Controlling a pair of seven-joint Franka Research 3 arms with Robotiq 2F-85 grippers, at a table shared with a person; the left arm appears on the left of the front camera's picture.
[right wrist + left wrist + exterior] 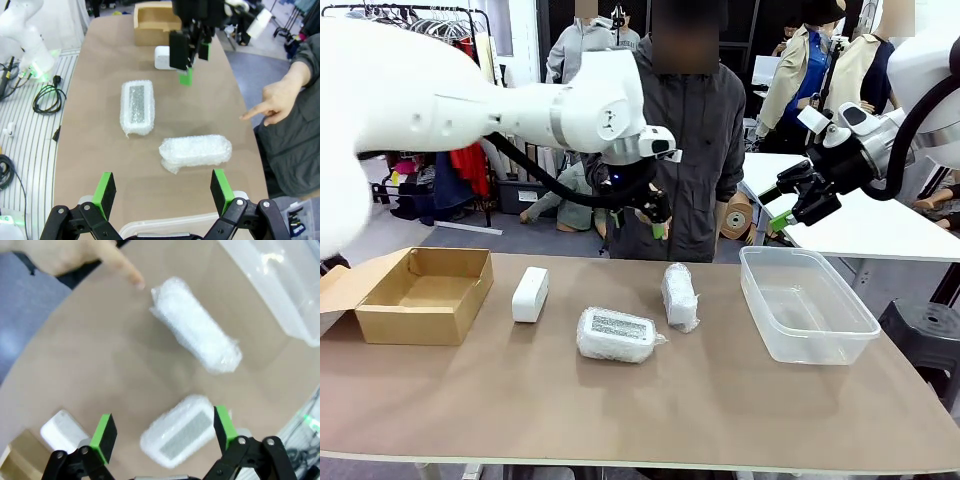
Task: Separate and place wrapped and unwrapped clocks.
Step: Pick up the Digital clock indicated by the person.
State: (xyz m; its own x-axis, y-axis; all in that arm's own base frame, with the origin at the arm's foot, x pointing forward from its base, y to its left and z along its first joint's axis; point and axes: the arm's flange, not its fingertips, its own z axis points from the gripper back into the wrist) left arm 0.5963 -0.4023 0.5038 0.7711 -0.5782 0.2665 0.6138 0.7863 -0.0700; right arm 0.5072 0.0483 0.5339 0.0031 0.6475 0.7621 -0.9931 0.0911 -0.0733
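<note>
Two wrapped clocks lie mid-table: one flat with a grey label (pixel 616 334) (pixel 177 430) (pixel 137 107), one on its side (pixel 680 296) (pixel 196 332) (pixel 195 151). The bare white clock (pixel 530 293) (pixel 62 429) (pixel 162 57) stands left of them, near the cardboard box. My left gripper (pixel 640 222) (pixel 165 431) (pixel 191 56) hangs open high above the table's far middle, holding nothing. My right gripper (pixel 783 204) (pixel 163 192) is open in the air above the tub's far side. The person's hand (pixel 75 255) (pixel 275 97) points a finger toward the side-lying wrapped clock.
An open brown cardboard box (pixel 422 295) (pixel 155 20) sits at the table's left end. A clear plastic tub (pixel 806 300) (pixel 280 285) stands at the right end. The person (pixel 685 140) stands at the far edge.
</note>
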